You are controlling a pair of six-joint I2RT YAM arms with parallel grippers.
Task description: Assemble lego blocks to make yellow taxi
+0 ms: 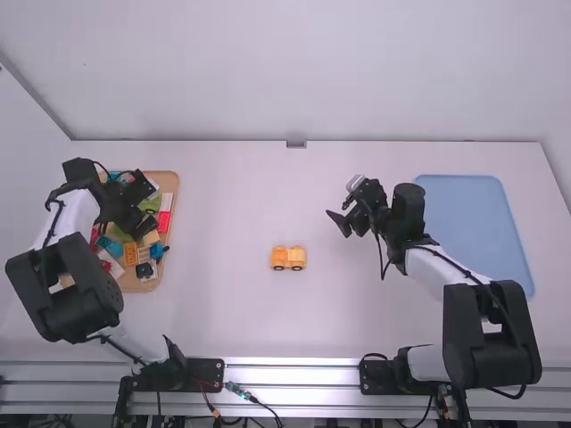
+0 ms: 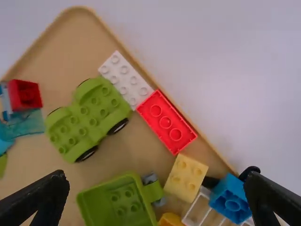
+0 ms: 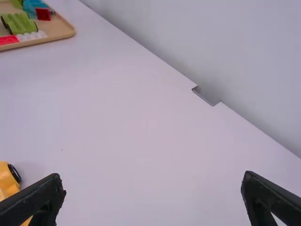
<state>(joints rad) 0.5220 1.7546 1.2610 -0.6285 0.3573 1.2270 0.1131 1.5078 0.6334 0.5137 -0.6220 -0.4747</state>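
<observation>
A small yellow-orange vehicle point(image 1: 287, 259) stands on its dark wheels at mid-table; part of it appears as a yellow body point(image 3: 7, 179) in the right wrist view. My left gripper point(image 1: 150, 205) is over the wooden tray of blocks. Seen from its wrist, the left gripper point(image 2: 157, 188) is open, with a pale yellow 2x2 block point(image 2: 186, 178) and a yellow piece point(image 2: 170, 220) below. My right gripper point(image 1: 343, 203) is above the table, right of the vehicle and beyond it. The right gripper point(image 3: 153, 188) is open, nothing between its fingers.
The tray point(image 1: 173, 187) at the left holds a red brick point(image 2: 167, 121), a white brick point(image 2: 124, 79), a green wheeled base point(image 2: 89, 117), a green hollow piece point(image 2: 117, 202), a blue block point(image 2: 231, 200) and several others. A blue mat point(image 1: 473, 223) lies at the right.
</observation>
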